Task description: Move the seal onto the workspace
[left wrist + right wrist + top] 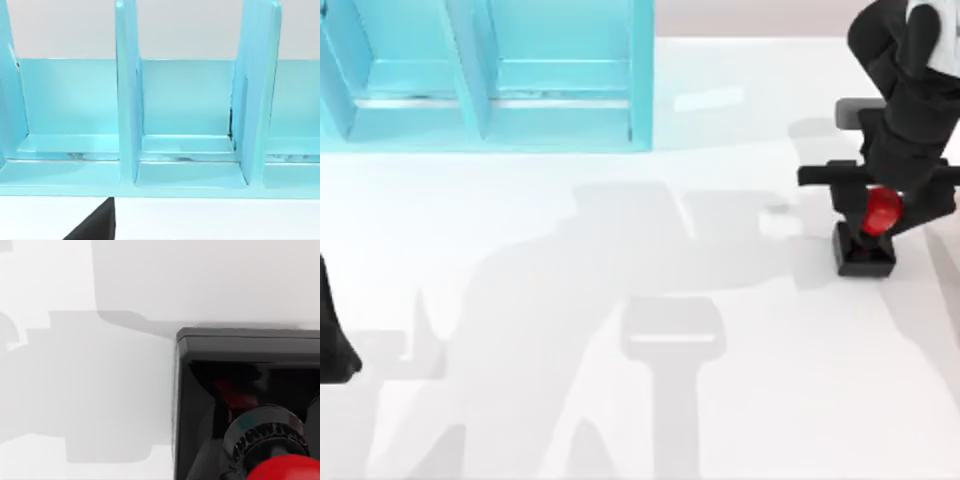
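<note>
Right pincer (876, 205) clamped on the seal's (868, 240) red knob (base down on the workspace (620, 330)).

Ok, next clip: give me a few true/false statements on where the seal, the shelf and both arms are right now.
1. The seal stands on the white workspace at the table's right. True.
2. The seal sits inside a compartment of the blue shelf. False: it is on the table, well apart from the shelf.
3. The right gripper is at the seal's red knob. True.
4. The left arm is reaching over the seal. False: it is at the table's left edge.
</note>
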`<state>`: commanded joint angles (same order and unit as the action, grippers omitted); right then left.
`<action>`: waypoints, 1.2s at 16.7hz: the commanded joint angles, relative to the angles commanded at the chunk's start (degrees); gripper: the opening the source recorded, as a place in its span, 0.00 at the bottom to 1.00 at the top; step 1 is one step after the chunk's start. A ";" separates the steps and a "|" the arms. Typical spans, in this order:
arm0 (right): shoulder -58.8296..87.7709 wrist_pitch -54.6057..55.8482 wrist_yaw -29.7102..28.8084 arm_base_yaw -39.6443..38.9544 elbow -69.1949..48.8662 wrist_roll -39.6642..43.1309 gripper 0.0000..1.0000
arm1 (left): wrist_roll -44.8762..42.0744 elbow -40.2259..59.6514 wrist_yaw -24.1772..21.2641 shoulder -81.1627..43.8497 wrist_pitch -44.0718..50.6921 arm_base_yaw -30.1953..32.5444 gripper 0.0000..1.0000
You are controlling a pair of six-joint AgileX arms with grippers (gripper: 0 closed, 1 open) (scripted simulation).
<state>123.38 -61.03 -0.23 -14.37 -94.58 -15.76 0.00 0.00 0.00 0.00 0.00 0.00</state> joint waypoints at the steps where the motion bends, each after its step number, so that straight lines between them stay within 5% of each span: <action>1: 0.00 0.00 0.00 0.00 0.00 0.00 0.60 | 0.00 0.00 0.00 0.00 0.00 0.00 1.00; 6: 0.00 0.00 0.00 0.00 0.00 0.00 0.98 | 0.00 0.00 0.00 0.00 0.00 0.00 1.00; 20: 1.06 -6.51 -0.04 -0.05 -6.71 0.09 1.00 | 0.00 0.00 0.00 0.00 0.00 0.00 1.00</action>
<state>124.44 -67.54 -0.27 -14.43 -101.29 -15.68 0.00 0.00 0.00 0.00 0.00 0.00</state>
